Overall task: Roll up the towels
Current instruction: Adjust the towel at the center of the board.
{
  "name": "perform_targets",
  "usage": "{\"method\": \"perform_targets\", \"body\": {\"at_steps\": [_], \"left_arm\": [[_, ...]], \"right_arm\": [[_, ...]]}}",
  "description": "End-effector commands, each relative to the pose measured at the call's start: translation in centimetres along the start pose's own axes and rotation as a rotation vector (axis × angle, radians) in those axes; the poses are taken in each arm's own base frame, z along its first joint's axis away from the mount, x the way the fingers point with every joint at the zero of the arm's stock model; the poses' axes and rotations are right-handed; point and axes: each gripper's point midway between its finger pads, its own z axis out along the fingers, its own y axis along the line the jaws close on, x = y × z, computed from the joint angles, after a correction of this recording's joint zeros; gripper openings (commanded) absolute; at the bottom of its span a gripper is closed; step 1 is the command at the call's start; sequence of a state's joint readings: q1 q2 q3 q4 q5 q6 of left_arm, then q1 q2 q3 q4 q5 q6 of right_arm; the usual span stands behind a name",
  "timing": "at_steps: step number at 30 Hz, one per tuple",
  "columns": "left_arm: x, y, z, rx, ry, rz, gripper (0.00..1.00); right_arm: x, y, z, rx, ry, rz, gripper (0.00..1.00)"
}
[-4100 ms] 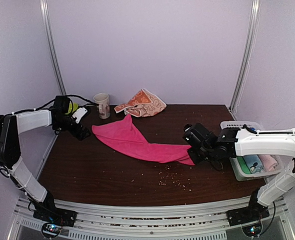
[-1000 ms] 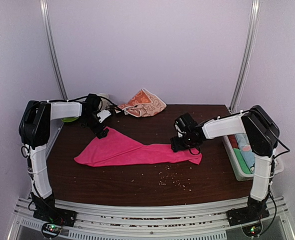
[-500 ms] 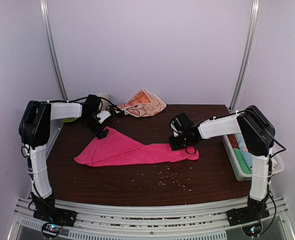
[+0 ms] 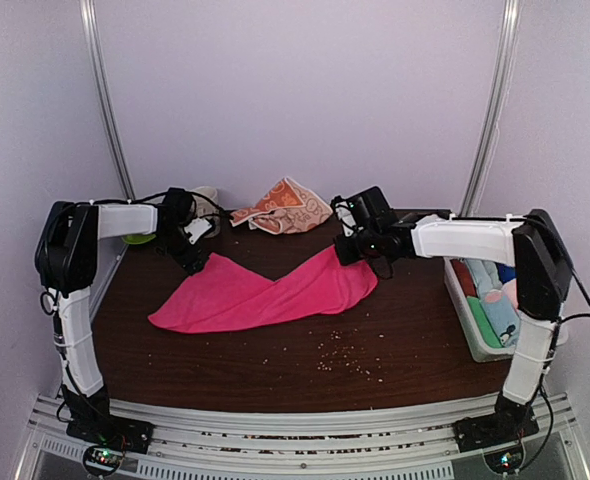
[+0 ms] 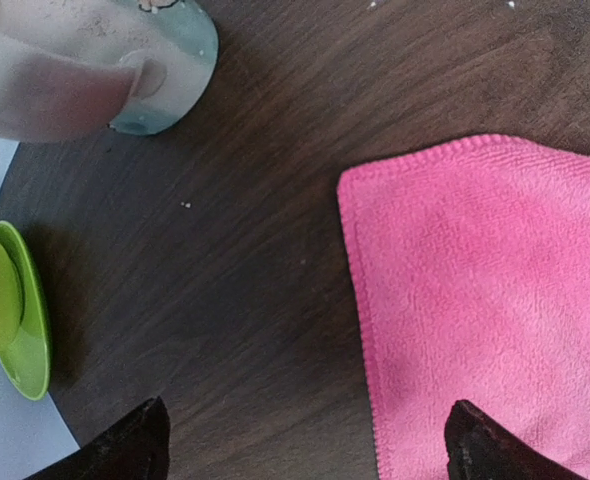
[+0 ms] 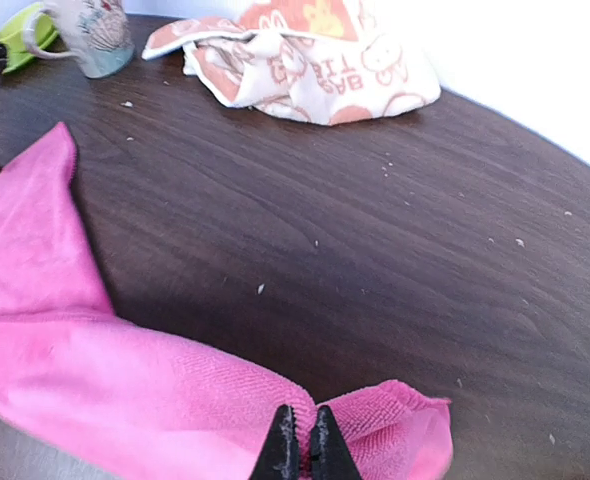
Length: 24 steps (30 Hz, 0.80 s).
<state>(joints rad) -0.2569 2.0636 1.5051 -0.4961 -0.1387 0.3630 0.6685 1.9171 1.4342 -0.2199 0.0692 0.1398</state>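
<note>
The pink towel (image 4: 260, 292) lies spread lengthways on the surface (image 4: 405, 335), with one end gathered up into the right pincer (image 6: 298, 450). That pincer is clenched on a bunched corner of the cloth, its two fingertips pressed together, and holds that end raised off the surface, so the cloth slopes down and away from the grip to where the rest lies flat. The opposite far corner of the same towel sits directly under the left pincer (image 5: 310, 452), which is released, its fingers spread wide and holding nothing. In the left wrist view the hemmed corner lies between the two fingertips, nearer one of them, and whether they touch the cloth cannot be told. The orange towel (image 6: 295, 55), printed with white bunny faces, lies crumpled in a loose heap beyond the right pincer at the far edge of the surface, well apart from both pincers. A mug (image 5: 95, 70) stands just beyond the left pincer, with a green dish (image 5: 10, 310) beside it at the surface's edge. Beneath the right arm, a white bin (image 4: 478, 350) holds rolls (image 4: 490, 300) of cloth. Crumbs (image 4: 340, 355) are scattered on the surface on the near side of the pink towel.
</note>
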Motion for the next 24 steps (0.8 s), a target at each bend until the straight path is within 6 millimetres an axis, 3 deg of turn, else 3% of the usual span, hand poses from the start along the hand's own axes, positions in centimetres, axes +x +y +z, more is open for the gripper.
{"method": "perform_targets", "body": {"at_steps": [1,4,8,12,14,17,21,24], "left_arm": [[-0.5,0.8,0.0,-0.029,-0.021,-0.026,0.98],[-0.2,1.4,-0.2,-0.037,-0.025,-0.042,0.98],[0.4,1.7,-0.3,-0.035,-0.016,-0.047,0.98],[0.9,1.4,-0.2,-0.028,-0.004,-0.040,0.98],[0.9,1.4,-0.4,-0.023,-0.004,-0.042,0.98],[0.6,1.5,-0.7,-0.020,-0.010,-0.043,0.98],[0.1,1.8,-0.9,-0.022,-0.016,-0.040,0.98],[-0.4,2.0,-0.8,-0.020,-0.022,-0.041,0.98]], "right_arm": [[2.0,2.4,-6.3,-0.043,-0.030,-0.096,0.00],[7.6,4.7,-9.7,-0.084,0.018,-0.148,0.00],[12.2,6.7,-13.4,-0.132,0.050,-0.126,0.03],[16.2,6.2,-14.8,-0.099,0.148,-0.114,0.33],[16.7,6.0,-15.2,-0.096,0.161,-0.099,0.44],[15.7,5.7,-15.9,-0.098,0.112,-0.052,0.60],[14.2,6.1,-16.8,-0.148,0.053,0.007,0.70],[14.2,3.4,-16.0,-0.067,0.063,0.131,0.75]]}}
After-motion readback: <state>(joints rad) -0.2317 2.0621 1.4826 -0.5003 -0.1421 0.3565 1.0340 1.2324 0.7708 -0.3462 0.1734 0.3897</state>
